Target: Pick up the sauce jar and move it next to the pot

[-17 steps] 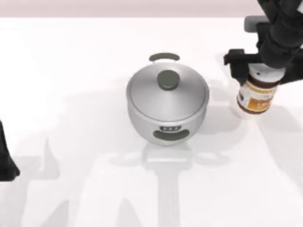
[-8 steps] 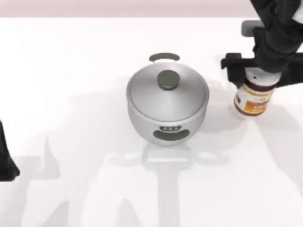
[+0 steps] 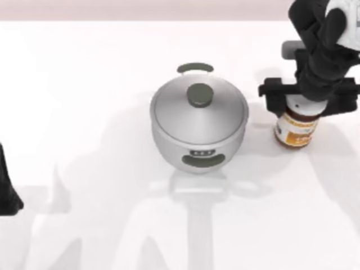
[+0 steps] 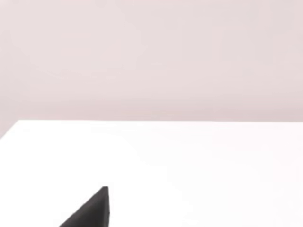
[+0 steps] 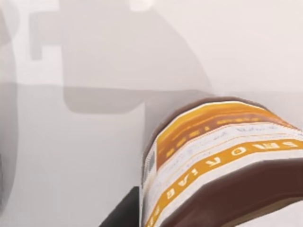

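The pot (image 3: 198, 121) stands mid-table: silver-grey, with a domed lid, a dark knob and two dark handles. To its right the sauce jar (image 3: 294, 130), brown with an orange-and-white label, stays upright under my right gripper (image 3: 306, 101), which is shut on its lid end. A clear gap separates jar and pot. In the right wrist view the jar (image 5: 222, 156) fills the near field beside one dark finger (image 5: 125, 210). I cannot tell whether the jar touches the table. My left arm (image 3: 7, 194) is parked at the left edge, with one finger (image 4: 92, 213) in its wrist view.
The white table (image 3: 84, 84) carries only the arms' grey shadows around the pot. The table's far edge runs along the top of the top view.
My right gripper has carried the jar leftward toward the pot and nearer the front. The jar looks lower. The left arm has not moved.
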{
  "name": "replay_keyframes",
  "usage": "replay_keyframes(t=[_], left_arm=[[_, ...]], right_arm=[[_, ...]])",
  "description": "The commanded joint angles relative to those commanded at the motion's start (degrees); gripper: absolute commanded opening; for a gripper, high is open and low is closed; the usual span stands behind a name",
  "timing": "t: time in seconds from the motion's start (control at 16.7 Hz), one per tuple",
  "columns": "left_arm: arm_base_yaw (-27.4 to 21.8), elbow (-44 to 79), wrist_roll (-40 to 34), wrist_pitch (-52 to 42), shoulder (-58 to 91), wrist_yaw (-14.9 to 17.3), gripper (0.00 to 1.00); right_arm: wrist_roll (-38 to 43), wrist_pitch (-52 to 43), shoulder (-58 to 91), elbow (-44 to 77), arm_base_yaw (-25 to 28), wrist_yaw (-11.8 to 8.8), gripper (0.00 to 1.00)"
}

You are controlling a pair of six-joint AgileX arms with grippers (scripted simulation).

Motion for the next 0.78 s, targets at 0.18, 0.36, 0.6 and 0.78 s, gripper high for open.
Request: replay_keyframes(t=[0.18,0.36,0.6,0.78], left_arm=[[0.0,0.0,0.0,0.0,0.0,0.0,1.0],[0.0,0.0,0.0,0.0,0.0,0.0,1.0],[0.0,0.0,0.0,0.0,0.0,0.0,1.0],[0.0,0.0,0.0,0.0,0.0,0.0,1.0]], right_arm=[[0.0,0.0,0.0,0.0,0.0,0.0,0.23],[0.0,0.0,0.0,0.0,0.0,0.0,0.45],[0.0,0.0,0.0,0.0,0.0,0.0,0.75],[0.0,0.0,0.0,0.0,0.0,0.0,0.98]])
